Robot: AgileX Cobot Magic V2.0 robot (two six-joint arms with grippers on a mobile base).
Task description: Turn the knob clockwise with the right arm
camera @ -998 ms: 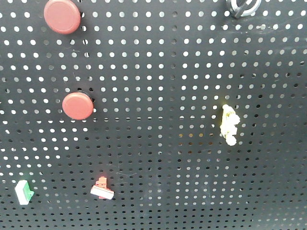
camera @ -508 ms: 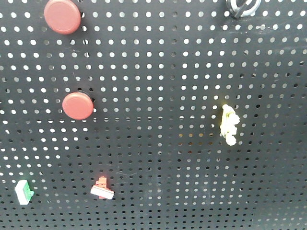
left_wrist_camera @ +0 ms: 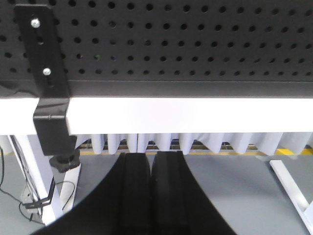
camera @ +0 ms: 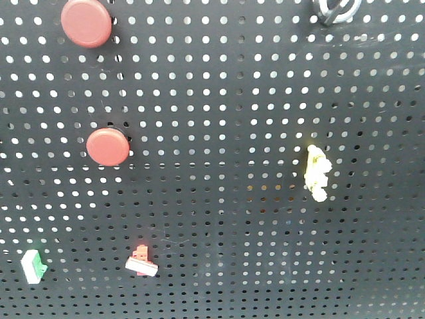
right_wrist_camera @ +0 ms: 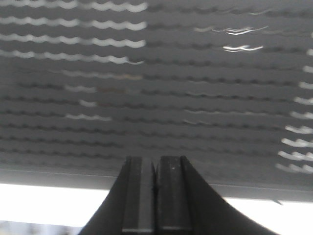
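The knob [camera: 337, 9], a shiny silver ring with a dark bar, is cut off by the top edge of the front view, at the upper right of the black pegboard [camera: 219, 100]. No arm shows in that view. My right gripper [right_wrist_camera: 155, 161] is shut with nothing between its fingers, pointing at the blurred pegboard [right_wrist_camera: 156, 73] just above the board's lower edge; the knob is not in its view. Low down, my left gripper [left_wrist_camera: 151, 156] is shut and empty, below the board's lower edge [left_wrist_camera: 186, 88] and a white beam [left_wrist_camera: 195, 115].
On the board are two flat red buttons [camera: 86, 22] [camera: 107, 146], a yellow lumpy toggle [camera: 317, 173], a small red-and-white switch [camera: 141, 261] and a green-and-white switch [camera: 32, 266]. A black bracket [left_wrist_camera: 46, 78] clamps the board's left side. White frame legs [left_wrist_camera: 291, 191] stand on the grey floor.
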